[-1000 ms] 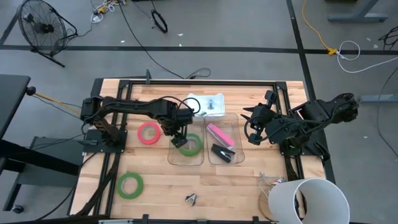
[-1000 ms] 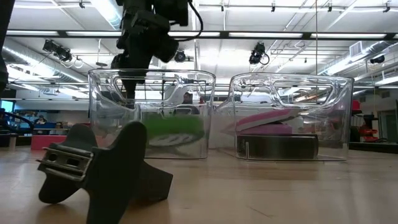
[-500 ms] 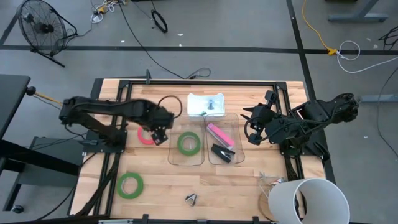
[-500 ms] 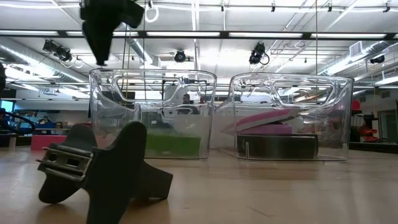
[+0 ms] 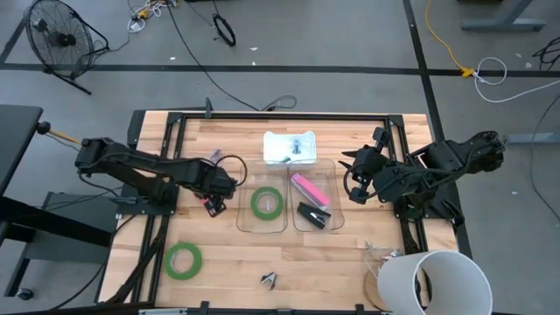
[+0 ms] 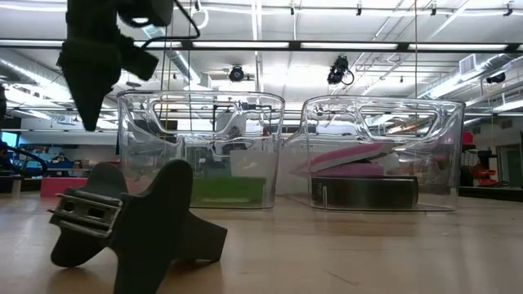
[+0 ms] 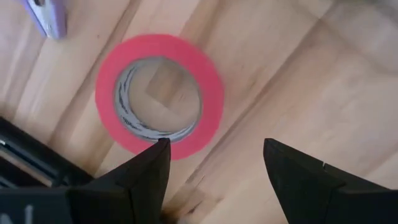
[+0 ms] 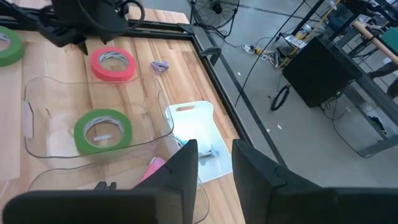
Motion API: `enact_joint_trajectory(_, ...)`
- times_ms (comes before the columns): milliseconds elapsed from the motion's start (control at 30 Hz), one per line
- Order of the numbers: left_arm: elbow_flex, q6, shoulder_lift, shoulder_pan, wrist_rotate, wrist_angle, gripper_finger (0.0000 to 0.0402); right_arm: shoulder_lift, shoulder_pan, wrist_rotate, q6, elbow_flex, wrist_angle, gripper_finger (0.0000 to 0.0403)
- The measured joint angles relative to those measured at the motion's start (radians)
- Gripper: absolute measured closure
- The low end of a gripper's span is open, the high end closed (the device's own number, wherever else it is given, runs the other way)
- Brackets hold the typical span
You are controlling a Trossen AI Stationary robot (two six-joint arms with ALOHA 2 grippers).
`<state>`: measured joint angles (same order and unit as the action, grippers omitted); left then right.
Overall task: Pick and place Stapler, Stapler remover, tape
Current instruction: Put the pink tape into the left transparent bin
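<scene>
I find the left gripper [image 7: 214, 165] open and empty, hovering directly above the pink tape roll [image 7: 159, 93] lying flat beside the left clear bin [image 5: 262, 226]; right gripper [image 8: 214, 163] idles, narrowly parted.

A red tape roll [image 7: 159, 93] with a grey-white inner core lies on the pale wood-grain surface [image 5: 227, 271]. Two green tape rolls [image 5: 267, 203] [image 5: 183, 259] show; one sits in a clear bin [image 5: 262, 227]. A pink stapler [image 5: 308, 189] lies above a black one [image 5: 312, 216]. Both arms are black.
</scene>
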<state>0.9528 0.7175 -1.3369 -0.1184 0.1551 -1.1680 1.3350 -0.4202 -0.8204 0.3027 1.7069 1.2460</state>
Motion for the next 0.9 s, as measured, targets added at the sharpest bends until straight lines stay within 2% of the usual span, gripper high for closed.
enact_joint_trajectory(200, -0.091, 0.002, 0.0, 0.001, -0.043, 0.033, 0.0143, 0.0, 0.0, -0.002, 0.0, -0.023, -0.004, 0.0305)
enact_joint_trajectory(400, -0.137, -0.016, 0.0, -0.012, -0.068, 0.098, 0.0143, 0.0, 0.002, -0.015, -0.019, -0.111, -0.048, 0.0305)
enact_joint_trajectory(600, -0.142, -0.03, 0.0, -0.044, -0.09, 0.121, 0.0143, 0.0, 0.002, -0.106, -0.078, -0.173, -0.105, 0.0305)
enact_joint_trajectory(767, -0.142, -0.068, 0.0, -0.063, -0.108, 0.121, 0.0143, 0.0, 0.002, -0.1, -0.079, -0.175, -0.109, 0.0305)
enact_joint_trajectory(900, -0.142, -0.094, 0.0, -0.072, -0.061, 0.118, 0.0143, 0.0, 0.002, -0.099, -0.076, -0.175, -0.109, 0.0305)
